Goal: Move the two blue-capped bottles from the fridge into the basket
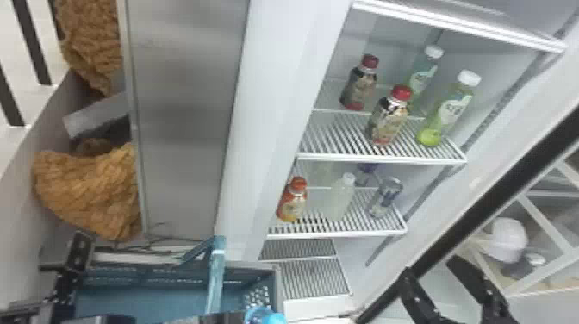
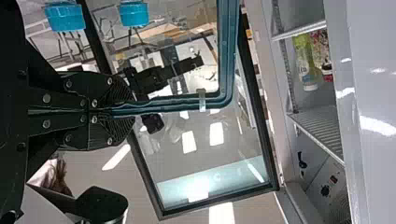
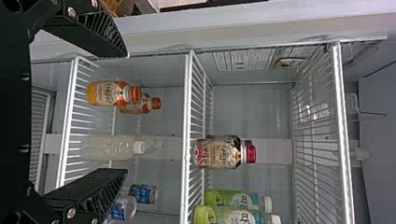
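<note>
Left end effector (image 1: 212, 319) clamped; right one (image 1: 431, 267) spread.

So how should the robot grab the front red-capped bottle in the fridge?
Probably by the body, just below the shoulders, coming straight in from the front. The front red-capped bottle stands upright near the shelf's front edge, with nothing before it. Its round body narrows to the neck, so the right gripper could put one finger on each side.

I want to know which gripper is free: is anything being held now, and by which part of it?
The left gripper holds the basket by its blue handle; the right gripper is open, with nothing between its fingers.
</note>
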Motion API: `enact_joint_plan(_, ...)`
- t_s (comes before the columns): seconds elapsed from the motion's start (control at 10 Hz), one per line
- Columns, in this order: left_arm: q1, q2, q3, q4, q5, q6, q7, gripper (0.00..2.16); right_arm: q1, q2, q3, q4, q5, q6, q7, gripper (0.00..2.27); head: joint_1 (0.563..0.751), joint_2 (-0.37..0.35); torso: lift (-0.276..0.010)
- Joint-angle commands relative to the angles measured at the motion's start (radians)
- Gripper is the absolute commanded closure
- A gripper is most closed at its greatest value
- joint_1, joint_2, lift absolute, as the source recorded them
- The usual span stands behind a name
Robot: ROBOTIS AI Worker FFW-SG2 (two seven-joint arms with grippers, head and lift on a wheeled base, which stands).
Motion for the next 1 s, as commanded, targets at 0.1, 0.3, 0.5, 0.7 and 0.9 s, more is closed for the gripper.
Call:
enact_joint_plan(0.1, -0.002, 0.000, -0.002, 0.001, -0.001, 0.001, 0.000, 1.21, -0.008, 0.001, 0.000, 0.003, 0.002, 0.000, 0.000, 0.13, 0.695, -0.350, -0.076)
enact_joint_plan(0.3, -0.002, -0.001, -0.004, -0.002, 0.001, 0.001, 0.000, 1.21, -0.013, 0.001, 0.000, 0.006, 0.002, 0.000, 0.000, 0.13, 0.695, -0.350, -0.076)
enact_joint_plan(0.5, -0.005, -0.005, -0.004, 0.001, 0.001, 0.001, 0.000, 1.21, -0.018, 0.001, 0.002, 0.006, 0.002, 0.000, 0.000, 0.13, 0.695, -0.350, -0.076)
enact_joint_plan(0.7, -0.005, -0.009, 0.004, 0.001, 0.001, 0.001, 0.000, 1.21, -0.030, 0.001, 0.002, 0.008, 0.004, 0.000, 0.000, 0.13, 0.695, -0.350, -0.076)
enact_joint_plan(0.9, -0.005, -0.009, 0.000, -0.002, 0.003, 0.001, 0.000, 1.21, -0.037, 0.001, 0.004, 0.013, 0.004, 0.000, 0.000, 0.13, 0.695, -0.350, -0.076)
